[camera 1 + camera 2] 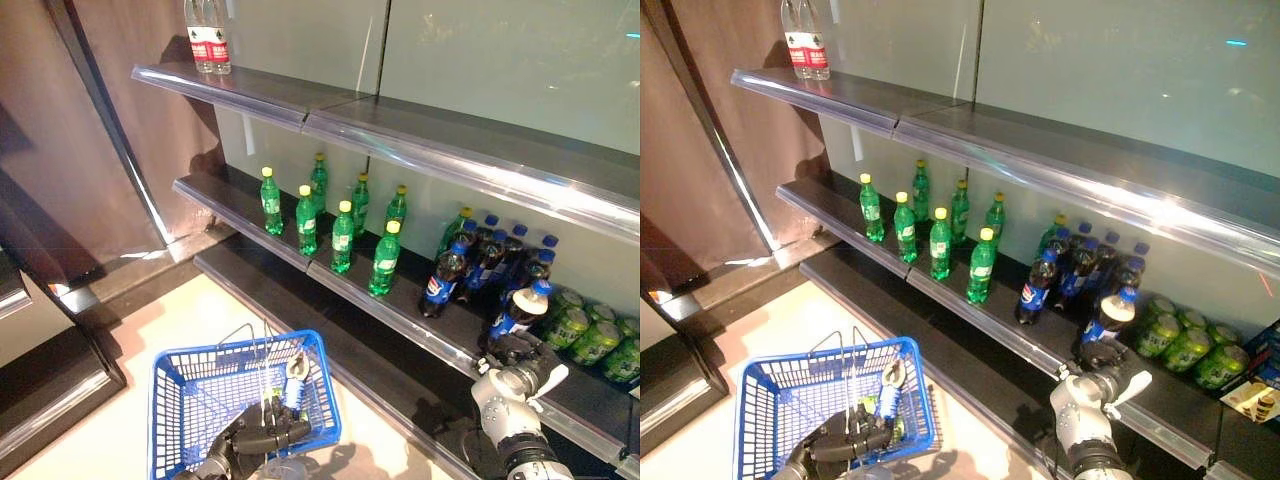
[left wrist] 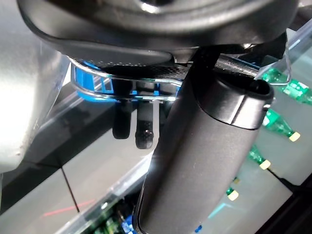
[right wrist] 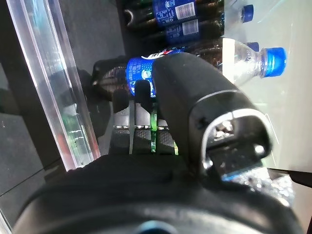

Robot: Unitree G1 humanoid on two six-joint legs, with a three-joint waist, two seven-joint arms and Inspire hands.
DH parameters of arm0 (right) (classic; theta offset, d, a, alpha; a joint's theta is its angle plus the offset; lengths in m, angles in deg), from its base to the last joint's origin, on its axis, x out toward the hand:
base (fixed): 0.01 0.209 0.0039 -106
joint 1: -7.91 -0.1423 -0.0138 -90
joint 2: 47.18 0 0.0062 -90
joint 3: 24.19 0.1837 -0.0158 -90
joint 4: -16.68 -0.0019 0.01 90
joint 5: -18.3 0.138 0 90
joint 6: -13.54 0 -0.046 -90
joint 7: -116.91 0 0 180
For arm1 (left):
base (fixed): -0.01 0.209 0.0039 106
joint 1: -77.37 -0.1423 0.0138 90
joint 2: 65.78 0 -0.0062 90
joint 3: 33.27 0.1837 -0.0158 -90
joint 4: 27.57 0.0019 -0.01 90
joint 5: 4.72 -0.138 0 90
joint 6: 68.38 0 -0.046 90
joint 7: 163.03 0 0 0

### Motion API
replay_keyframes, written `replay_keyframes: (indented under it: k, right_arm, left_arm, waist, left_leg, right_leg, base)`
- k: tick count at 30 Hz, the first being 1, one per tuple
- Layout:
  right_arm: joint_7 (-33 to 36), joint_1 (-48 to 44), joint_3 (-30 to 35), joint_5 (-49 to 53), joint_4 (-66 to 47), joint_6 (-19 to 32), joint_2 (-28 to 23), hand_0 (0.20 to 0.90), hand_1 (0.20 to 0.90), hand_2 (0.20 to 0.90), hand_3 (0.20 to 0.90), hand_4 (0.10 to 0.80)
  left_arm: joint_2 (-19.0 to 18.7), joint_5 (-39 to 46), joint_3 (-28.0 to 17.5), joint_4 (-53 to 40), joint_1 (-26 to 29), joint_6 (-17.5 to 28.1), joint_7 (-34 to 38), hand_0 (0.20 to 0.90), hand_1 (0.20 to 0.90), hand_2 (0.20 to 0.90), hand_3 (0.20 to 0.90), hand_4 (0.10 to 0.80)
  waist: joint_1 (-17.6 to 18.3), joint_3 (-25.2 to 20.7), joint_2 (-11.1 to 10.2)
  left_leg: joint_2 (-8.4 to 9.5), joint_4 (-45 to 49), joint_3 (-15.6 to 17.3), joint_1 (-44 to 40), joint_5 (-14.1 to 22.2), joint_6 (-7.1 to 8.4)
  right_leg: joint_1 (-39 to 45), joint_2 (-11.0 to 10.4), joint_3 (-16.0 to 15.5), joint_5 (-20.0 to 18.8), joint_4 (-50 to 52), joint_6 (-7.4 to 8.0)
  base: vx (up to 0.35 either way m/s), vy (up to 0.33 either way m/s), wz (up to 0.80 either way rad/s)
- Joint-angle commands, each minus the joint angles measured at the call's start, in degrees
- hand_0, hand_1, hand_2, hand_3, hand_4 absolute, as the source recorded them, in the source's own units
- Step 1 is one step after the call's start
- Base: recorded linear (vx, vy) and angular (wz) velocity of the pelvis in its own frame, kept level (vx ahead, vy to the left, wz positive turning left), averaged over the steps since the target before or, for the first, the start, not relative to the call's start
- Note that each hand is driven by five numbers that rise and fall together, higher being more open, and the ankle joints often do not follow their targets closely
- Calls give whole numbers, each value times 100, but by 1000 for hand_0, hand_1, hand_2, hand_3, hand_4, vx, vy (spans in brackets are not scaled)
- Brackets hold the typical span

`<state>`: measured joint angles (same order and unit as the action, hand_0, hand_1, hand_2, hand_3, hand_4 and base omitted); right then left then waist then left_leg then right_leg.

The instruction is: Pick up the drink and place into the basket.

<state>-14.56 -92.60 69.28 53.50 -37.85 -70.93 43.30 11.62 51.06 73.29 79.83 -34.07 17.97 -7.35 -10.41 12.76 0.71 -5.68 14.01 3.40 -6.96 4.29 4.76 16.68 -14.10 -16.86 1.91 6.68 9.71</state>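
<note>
A dark cola bottle (image 1: 518,312) with a blue cap and blue label stands slightly tilted at the front of the middle shelf (image 1: 400,305). My right hand (image 1: 517,357) is open round its lower part; the right wrist view shows the fingers (image 3: 142,93) spread at the bottle (image 3: 141,78) with the thumb in front. My left hand (image 1: 262,430) is shut on the thin wire handles (image 2: 131,95) of the blue basket (image 1: 180,400), which hangs low at the left. A drink with a blue label (image 1: 889,392) lies inside the basket.
Green bottles (image 1: 343,238) stand in rows to the left on the same shelf, more dark cola bottles (image 1: 485,255) behind, green cans (image 1: 590,335) to the right. Clear water bottles (image 1: 207,38) stand on the top shelf. A clear rail (image 3: 53,87) edges the shelf front.
</note>
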Motion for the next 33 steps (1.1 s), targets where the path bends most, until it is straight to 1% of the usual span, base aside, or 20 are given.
replay_keyframes:
  k: [1, 4, 7, 8, 9, 10, 13, 14, 16, 17, 19, 20, 22, 24, 28, 29, 31, 33]
  right_arm:
    - [-40, -306, 284, -187, 91, 402, -531, 300, 300, 300, 200, 100]
    - [1, -307, 292, -280, 48, 439, -572, 300, 300, 300, 200, 100]
    - [80, -264, 239, -505, -320, 516, -511, 300, 300, 300, 200, 100]
    - [126, -219, 200, -641, -542, 549, -444, 408, 408, 408, 326, 226]
    - [127, -200, 190, -690, -603, 578, -422, 545, 545, 545, 485, 385]
    - [154, -55, 106, -943, -1144, 538, -290, 900, 900, 900, 900, 800]
    - [23, 317, -43, -1376, -2156, 425, -40, 900, 900, 900, 900, 800]
    - [-73, 378, -56, -1479, -2275, 455, -5, 900, 900, 900, 900, 800]
    - [-349, 786, -196, -1865, -3242, 369, 157, 900, 900, 900, 900, 800]
    - [-428, 857, -198, -1912, -3354, 399, 175, 900, 900, 900, 900, 800]
    - [-501, 970, -233, -2036, -3625, 386, 156, 900, 900, 900, 900, 800]
    - [-663, 1076, -219, -2019, -3870, 383, 95, 900, 900, 900, 900, 800]
    - [-888, 1183, -226, -1996, -4078, 327, 28, 900, 900, 900, 900, 800]
    - [-1401, 1302, -341, -2035, -4318, 196, -34, 900, 900, 900, 900, 800]
    - [-2092, 1541, -542, -1982, -4584, 30, -92, 900, 900, 900, 900, 800]
    - [-2315, 1627, -624, -1969, -4629, 37, -129, 900, 900, 900, 900, 800]
    - [-2476, 1681, -652, -1911, -4606, 2, -171, 900, 900, 900, 900, 800]
    - [-2477, 1650, -672, -1885, -4525, 8, -192, 900, 900, 900, 900, 800]
  left_arm:
    - [-66, 299, 262, -1359, -230, 569, -1358, 300, 300, 300, 200, 100]
    - [-93, 349, 217, -1395, -222, 552, -1353, 300, 300, 300, 200, 100]
    - [-63, 351, 194, -1481, -226, 566, -1328, 300, 300, 300, 200, 100]
    - [-36, 353, 187, -1532, -226, 571, -1298, 300, 300, 300, 200, 100]
    - [-31, 352, 183, -1548, -229, 575, -1295, 300, 300, 300, 200, 100]
    - [27, 368, 162, -1611, -248, 630, -1266, 300, 300, 300, 200, 100]
    - [152, 378, 122, -1698, -301, 781, -1222, 300, 300, 300, 200, 100]
    - [175, 381, 115, -1714, -314, 811, -1218, 300, 300, 300, 200, 100]
    - [314, 463, 26, -1725, -311, 1005, -1176, 300, 300, 300, 200, 100]
    - [345, 481, 8, -1728, -304, 1041, -1166, 300, 300, 300, 200, 100]
    - [403, 518, -12, -1738, -262, 1117, -1115, 300, 300, 300, 200, 100]
    - [475, 582, -29, -1737, -188, 1181, -1037, 300, 300, 300, 200, 100]
    - [572, 638, -49, -1745, -93, 1230, -938, 300, 300, 300, 200, 100]
    - [696, 607, -78, -1722, 49, 1339, -857, 300, 300, 300, 200, 100]
    - [836, 537, -157, -1728, 186, 1471, -748, 300, 300, 300, 200, 100]
    - [894, 535, -194, -1706, 273, 1557, -691, 300, 300, 300, 200, 100]
    - [950, 588, -292, -1696, 371, 1570, -652, 300, 300, 300, 200, 100]
    - [1012, 602, -345, -1663, 484, 1614, -586, 300, 300, 300, 200, 100]
  waist:
    - [-275, -446, 23]
    - [-283, -455, 9]
    - [-267, -462, 0]
    - [-251, -468, 0]
    - [-247, -472, -1]
    - [-196, -483, 3]
    - [-67, -505, -1]
    - [-42, -513, -3]
    - [155, -552, -25]
    - [200, -557, -24]
    - [284, -565, -41]
    - [376, -593, -61]
    - [469, -616, -78]
    - [585, -627, -93]
    - [724, -658, -112]
    - [785, -678, -128]
    - [831, -701, -145]
    - [866, -717, -159]
  left_leg:
    - [-55, 131, -218, 122, -630, -111]
    - [-60, 113, -227, 106, -622, -118]
    - [-52, 59, -212, 103, -608, -135]
    - [-48, 29, -202, 98, -605, -141]
    - [-47, 20, -198, 95, -604, -143]
    - [-39, -35, -170, 90, -599, -154]
    - [-31, -108, -95, 102, -587, -167]
    - [-34, -121, -79, 103, -587, -168]
    - [-53, -224, 58, 105, -584, -178]
    - [-71, -241, 85, 74, -528, -169]
    - [-97, -283, 163, 68, -536, -166]
    - [-134, -357, 253, 59, -555, -156]
    - [-174, -433, 347, 47, -573, -143]
    - [-245, -553, 435, 21, -617, -121]
    - [-335, -742, 535, -20, -703, -70]
    - [-381, -835, 562, -14, -755, -41]
    - [-434, -930, 572, -6, -813, -7]
    - [-485, -979, 579, 10, -859, 24]
  right_leg:
    - [-344, -156, -24, -953, 94, 106]
    - [-337, -148, -46, -938, 87, 110]
    - [-369, -139, -52, -908, 77, 103]
    - [-386, -135, -50, -897, 73, 98]
    - [-391, -135, -49, -893, 72, 97]
    - [-427, -126, -30, -872, 56, 88]
    - [-510, -125, 25, -832, 36, 74]
    - [-523, -124, 35, -827, 32, 73]
    - [-620, -106, 133, -771, -3, 50]
    - [-608, -95, 149, -711, -5, 58]
    - [-637, -79, 199, -686, -25, 39]
    - [-673, -58, 248, -662, -65, 17]
    - [-700, -33, 303, -642, -117, -16]
    - [-738, 13, 377, -609, -165, -74]
    - [-787, 108, 464, -573, -223, -162]
    - [-826, 163, 506, -555, -243, -196]
    - [-860, 242, 541, -525, -257, -242]
    - [-892, 323, 570, -499, -266, -291]
  base:
    - [0, 0, 0]
    - [0, 0, 0]
    - [-56, -6, 0]
    - [-64, 3, -1]
    - [-112, 9, -2]
    - [-127, 9, -1]
    - [-139, 11, -4]
    - [-162, 8, -5]
    - [-202, 5, -14]
    - [-136, -5, -22]
    - [-147, -26, -23]
    - [-217, -48, -23]
    - [-197, -53, -25]
    - [-214, -78, -26]
    - [-186, -94, -17]
    - [-199, -113, -22]
    - [-181, -133, -19]
    - [-148, -145, -5]
